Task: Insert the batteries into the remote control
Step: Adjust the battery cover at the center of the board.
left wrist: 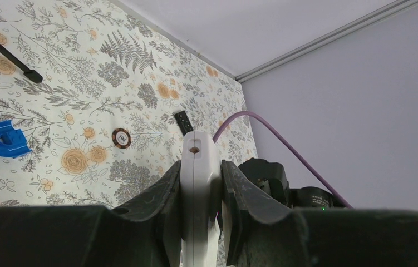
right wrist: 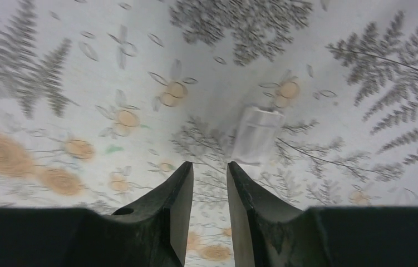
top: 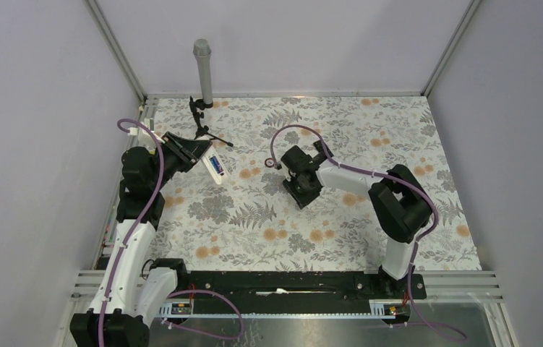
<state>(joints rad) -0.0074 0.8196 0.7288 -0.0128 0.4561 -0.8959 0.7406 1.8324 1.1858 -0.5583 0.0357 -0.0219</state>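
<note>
My left gripper (top: 194, 153) is raised over the table's left side, shut on the white remote control (top: 214, 165). A blue and purple patch, seemingly batteries (top: 215, 163), shows in the remote's upward face. In the left wrist view the remote (left wrist: 198, 167) stands edge-on, clamped between both fingers of the left gripper (left wrist: 200, 167). My right gripper (top: 301, 194) points down at mid-table. Its jaws stand a narrow gap apart with nothing between them, so the right gripper (right wrist: 210, 165) is open. A small translucent white piece (right wrist: 257, 135) lies on the cloth just beyond the right fingertip.
A black tripod stand (top: 203, 123) and a grey post (top: 202, 69) are at the back left. A blue blob-shaped piece (left wrist: 3, 139), a round token (left wrist: 121, 137) and a short black strip (left wrist: 183, 122) lie on the floral cloth. Walls enclose three sides.
</note>
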